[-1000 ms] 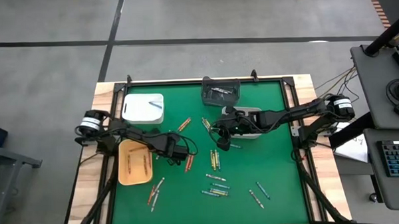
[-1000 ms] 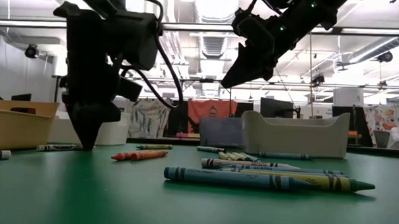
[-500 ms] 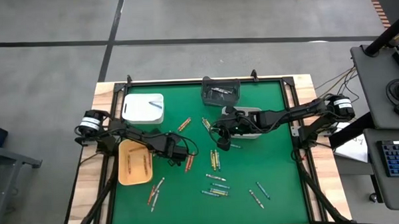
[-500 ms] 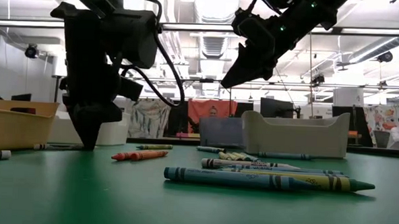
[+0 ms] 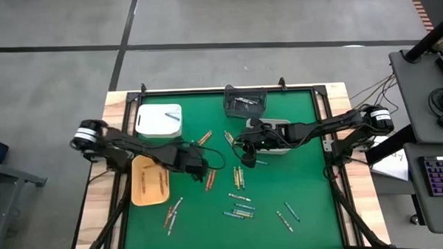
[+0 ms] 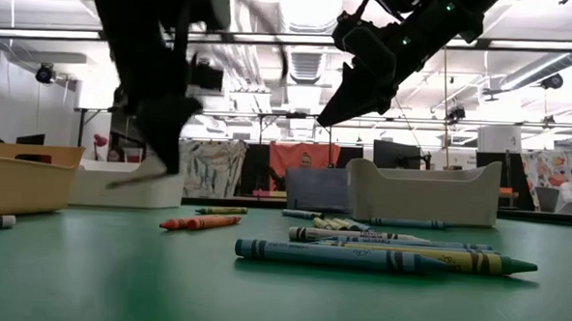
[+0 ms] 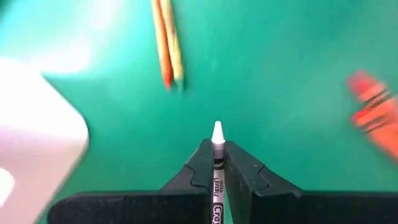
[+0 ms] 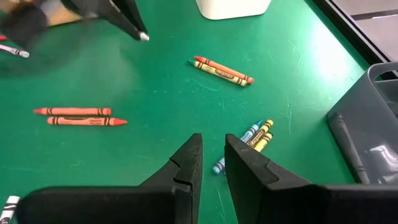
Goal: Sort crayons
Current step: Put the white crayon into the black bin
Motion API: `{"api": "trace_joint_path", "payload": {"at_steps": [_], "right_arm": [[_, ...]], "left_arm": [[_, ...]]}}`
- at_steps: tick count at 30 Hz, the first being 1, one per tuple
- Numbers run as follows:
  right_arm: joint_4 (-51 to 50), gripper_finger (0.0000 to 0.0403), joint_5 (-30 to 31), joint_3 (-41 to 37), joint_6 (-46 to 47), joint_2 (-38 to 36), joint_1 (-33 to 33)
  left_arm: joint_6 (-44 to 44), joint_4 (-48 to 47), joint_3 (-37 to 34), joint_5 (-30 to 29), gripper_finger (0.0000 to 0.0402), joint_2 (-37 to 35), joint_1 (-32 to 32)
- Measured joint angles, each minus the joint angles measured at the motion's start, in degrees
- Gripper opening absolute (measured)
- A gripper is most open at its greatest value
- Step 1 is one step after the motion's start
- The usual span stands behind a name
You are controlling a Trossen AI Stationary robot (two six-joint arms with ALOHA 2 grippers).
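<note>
Crayon (image 7: 217, 146), white, pinched btwn left gripper (image 7: 216, 163) jaws; right jaws seemingly parted.

Even, bright overhead light; ceiling strip fixtures (image 6: 307, 7) glare white in the low view, arms reading as silhouettes against them. Green worktop (image 5: 296, 148) evenly lit from above, shadows soft and short. Left pincer (image 6: 161, 141) smeared by motion blur at table level; left wrist view blurred throughout, only the grey-white crayon (image 7: 217, 155) fairly sharp. Right wrist view crisp, one corner smeared.
</note>
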Motion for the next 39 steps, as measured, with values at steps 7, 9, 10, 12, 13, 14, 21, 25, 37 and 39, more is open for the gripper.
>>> {"api": "trace_joint_path", "payload": {"at_steps": [7,9,10,12,13,14,21,25,37,39], "right_arm": [[0.59,0.0057,-0.05,-0.09,0.0,0.0,0.02],[1.07,0.0057,-0.33,-0.11,-0.02,0.0,0.02],[1.72,0.0057,-1.19,-0.14,-0.04,0.0,0.02],[4.17,0.0057,-3.23,-0.33,-0.5,0.0,0.12],[5.72,0.0057,-4.46,-0.45,-1.21,0.0,0.31],[7.45,0.0057,-5.69,-0.57,-1.74,0.0,0.48],[20.28,0.0057,-7.61,-0.87,-7.95,0.0,2.77],[28.31,0.0058,-7.62,-0.87,-9.97,0.54,3.78],[32.36,0.0158,-7.78,-0.36,-5.7,3.27,3.87],[34.4,0.017,-8.9,-0.36,-5.23,3.8,3.87]], "left_arm": [[15.67,18.65,-2.06,-4.95,0.0,-12.22,-1.22],[21.6,28.01,-3.98,-4.96,0.0,-15.31,-1.25],[24.49,33.15,-5.41,-4.72,0.0,-16.56,-1.25],[30.33,43.89,-9.14,-3.33,0.0,-19.02,-1.28],[33.12,49.5,-11.21,-2.09,0.0,-20.1,-1.3],[35.7,55.33,-13.48,-0.78,0.0,-21.04,-1.36],[41.93,85.09,-26.43,5.73,0.0,-22.95,-1.34],[42.43,92.27,-29.22,5.76,0.0,-21.71,-1.34],[47.64,94.48,-28.89,5.53,0.0,-21.18,-1.3],[48.11,94.51,-28.66,5.17,0.0,-21.17,-1.2]]}}
